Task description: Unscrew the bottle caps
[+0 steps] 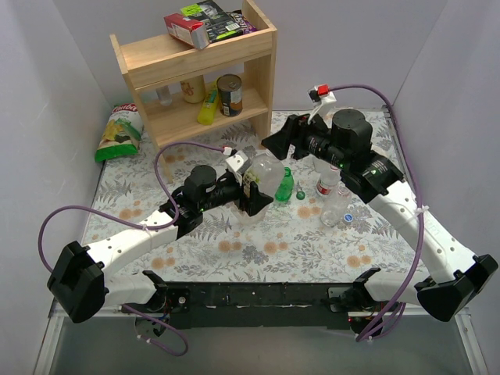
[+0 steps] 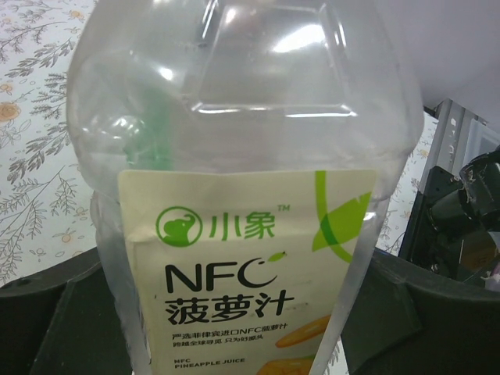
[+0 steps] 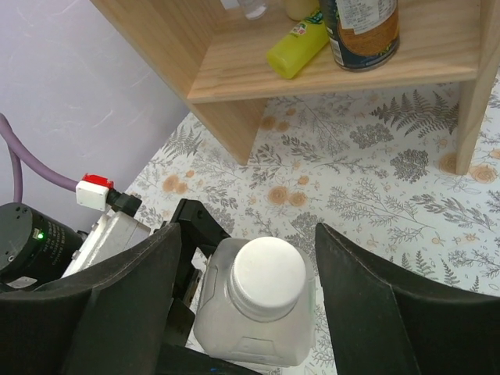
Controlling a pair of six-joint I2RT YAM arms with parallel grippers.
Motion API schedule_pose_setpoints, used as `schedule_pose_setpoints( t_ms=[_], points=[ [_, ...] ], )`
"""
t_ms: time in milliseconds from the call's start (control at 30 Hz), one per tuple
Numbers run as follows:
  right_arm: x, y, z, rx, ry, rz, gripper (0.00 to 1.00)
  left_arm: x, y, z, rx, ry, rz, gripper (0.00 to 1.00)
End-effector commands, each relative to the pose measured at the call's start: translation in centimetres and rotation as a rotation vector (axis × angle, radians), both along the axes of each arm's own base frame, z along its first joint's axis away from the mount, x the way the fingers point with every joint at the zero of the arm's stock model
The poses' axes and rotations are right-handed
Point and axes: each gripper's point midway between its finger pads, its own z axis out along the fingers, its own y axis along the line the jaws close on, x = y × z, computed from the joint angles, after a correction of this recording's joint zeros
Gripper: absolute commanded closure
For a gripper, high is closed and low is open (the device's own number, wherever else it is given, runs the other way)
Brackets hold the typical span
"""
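My left gripper [image 1: 254,195] is shut on the large clear bottle [image 1: 264,176] and holds it upright; its juice label fills the left wrist view [image 2: 234,258], with a dark finger on each side. The bottle's white cap [image 3: 269,273] sits on its neck. My right gripper [image 3: 248,254] is open, one finger either side of the cap and apart from it; in the top view it [image 1: 279,142] hovers over the bottle. A small green bottle [image 1: 285,185], a red-labelled bottle [image 1: 327,183] and a slim clear bottle [image 1: 337,208] stand to the right. A green cap [image 1: 301,196] and a blue cap [image 1: 348,218] lie on the table.
A wooden shelf [image 1: 195,55] stands at the back with a can [image 1: 230,94], a yellow bottle [image 3: 297,48] and boxes on top. A chip bag [image 1: 117,133] leans at the far left. The floral table cover [image 1: 258,250] is walled in by white panels.
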Motion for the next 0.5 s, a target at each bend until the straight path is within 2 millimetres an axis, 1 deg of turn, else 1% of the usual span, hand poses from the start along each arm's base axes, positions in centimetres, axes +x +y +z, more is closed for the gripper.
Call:
schedule_pose_setpoints(
  t_ms=[0,133,233,267,367,400,467],
  points=[
    [-0.6,0.3,0.5,0.035,-0.015,0.025,0.24,-0.1,-0.1,4.1,-0.081,-0.045,0.008,0.71],
    [-0.8,0.8,-0.1,0.050,0.008,0.054,0.25,-0.1,0.0,4.2,-0.087,-0.049,0.011,0.71],
    [-0.7,0.8,-0.7,0.041,0.025,0.043,0.27,-0.1,0.1,4.5,-0.093,-0.054,0.015,0.71],
    [-0.6,0.8,-1.1,0.037,0.030,0.040,0.28,-0.2,0.1,4.6,-0.096,-0.057,0.015,0.71],
    [-0.7,0.5,-1.3,0.042,0.027,0.028,0.36,-0.2,0.1,4.5,-0.093,-0.053,0.016,0.71],
    [-0.7,0.4,-1.0,0.049,0.017,0.026,0.37,-0.1,0.1,4.5,-0.094,-0.054,0.017,0.71],
    [-0.7,0.3,-1.0,0.045,0.017,0.025,0.40,-0.1,0.1,4.5,-0.095,-0.052,0.017,0.71]
  ],
)
